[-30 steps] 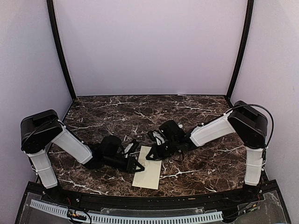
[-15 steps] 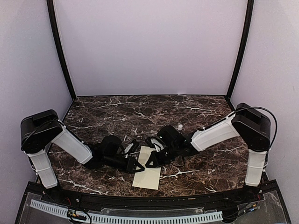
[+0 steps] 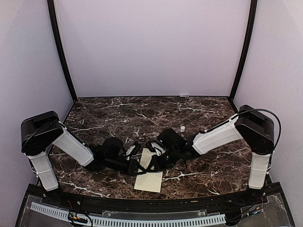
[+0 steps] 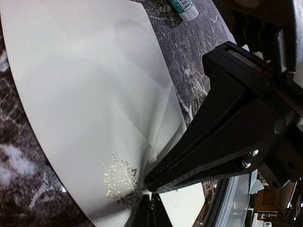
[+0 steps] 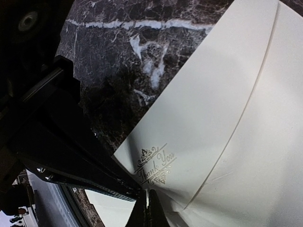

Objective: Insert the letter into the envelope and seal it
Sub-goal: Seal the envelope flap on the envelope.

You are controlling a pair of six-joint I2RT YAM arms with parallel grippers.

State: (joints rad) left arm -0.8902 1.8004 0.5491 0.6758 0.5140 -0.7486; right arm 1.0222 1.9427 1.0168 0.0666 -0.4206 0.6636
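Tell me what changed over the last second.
The right tool slid over the envelope toward the table's front edge, closing in on the left tool and uncovering a glue stick on the table behind it. Nothing was gripped or released: both tools stayed shut. The left tool and the envelope did not move.

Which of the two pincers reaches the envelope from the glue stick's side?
The right pincer: its arm passes close by the small white glue stick, while the left pincer comes at the envelope from the opposite side.
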